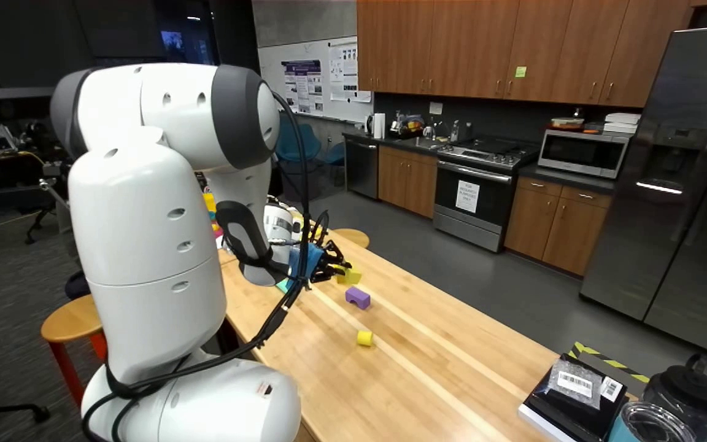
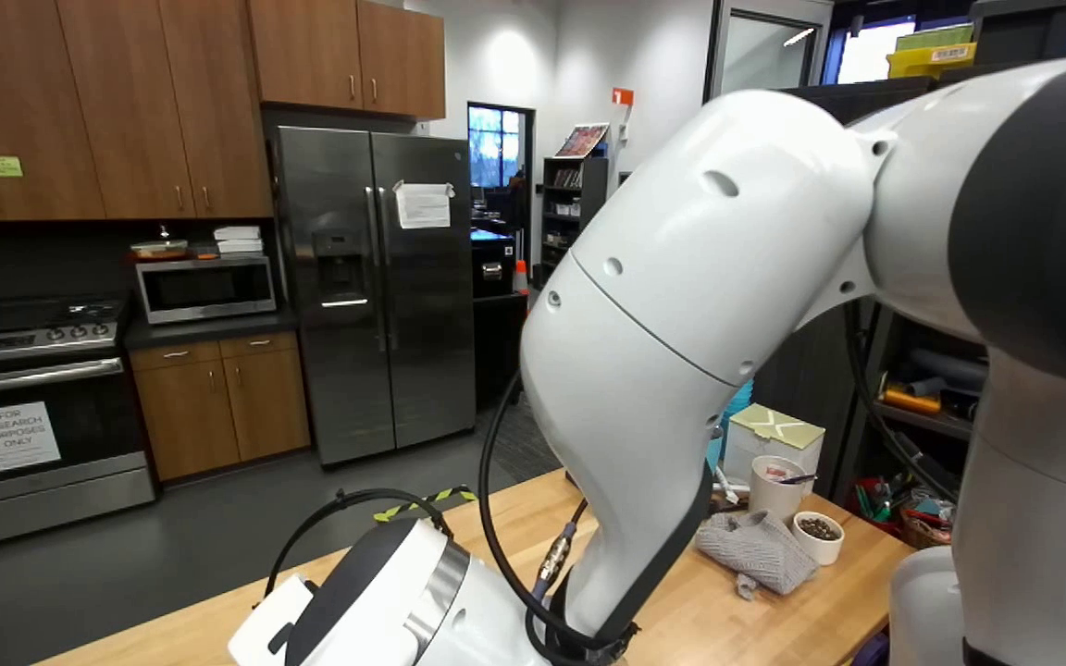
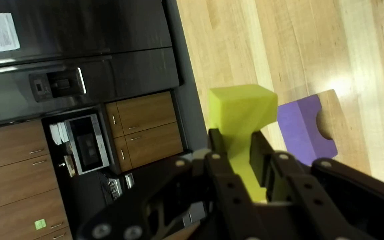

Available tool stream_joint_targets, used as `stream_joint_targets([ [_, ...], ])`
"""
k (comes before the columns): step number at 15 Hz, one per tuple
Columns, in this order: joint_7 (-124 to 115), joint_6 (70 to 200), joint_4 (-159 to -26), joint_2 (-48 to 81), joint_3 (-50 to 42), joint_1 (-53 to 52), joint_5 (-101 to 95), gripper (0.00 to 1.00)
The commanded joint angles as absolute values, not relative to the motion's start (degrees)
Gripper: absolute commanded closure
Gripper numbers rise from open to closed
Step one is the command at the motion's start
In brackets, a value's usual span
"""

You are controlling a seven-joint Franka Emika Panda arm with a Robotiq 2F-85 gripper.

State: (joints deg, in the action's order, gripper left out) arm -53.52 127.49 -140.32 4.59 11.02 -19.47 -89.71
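The end effector [image 3: 237,136] is clamped on a yellow block [image 3: 243,103], its fingers [image 3: 214,141] pressed to opposite sides. The wrist view shows this grip best, with one end of the yellow block projecting past the fingertips. To the right there, a purple block [image 3: 303,131] with a rounded cut-out lies on the tabletop.

An exterior view places the yellow block at the far part of the tabletop [image 1: 439,374], beyond the purple block; it is held clear of the surface. Only there does a yellow cylinder [image 1: 364,338] show, lying nearer than the purple block, along with a black package [image 1: 568,410], a dark jar [image 1: 685,393] and a lidded cup [image 1: 648,423] at the near right.

The end effector is hidden behind the robot's own wrist in an exterior view that alone records a grey cloth [image 2: 757,552], a white mug [image 2: 774,499] and a small bowl [image 2: 818,546] of dark pieces on the right. A refrigerator [image 2: 427,324] appears in all three views, turned sideways in the wrist view.
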Motion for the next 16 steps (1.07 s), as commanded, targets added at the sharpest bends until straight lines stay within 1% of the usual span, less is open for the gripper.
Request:
stream_joint_targets([
  [1, -53.95, 125.57, -139.05, 6.63, 13.42, -18.26, -91.68, 0.94],
  [10, -53.67, 120.27, -133.68, 12.70, 15.46, -18.36, -99.46, 0.94],
  [12, -53.71, 120.36, -132.30, 13.88, 15.36, -17.89, -100.79, 0.94],
  [16, -53.64, 125.07, -129.68, 15.46, 14.87, -15.26, -99.90, 0.94],
])
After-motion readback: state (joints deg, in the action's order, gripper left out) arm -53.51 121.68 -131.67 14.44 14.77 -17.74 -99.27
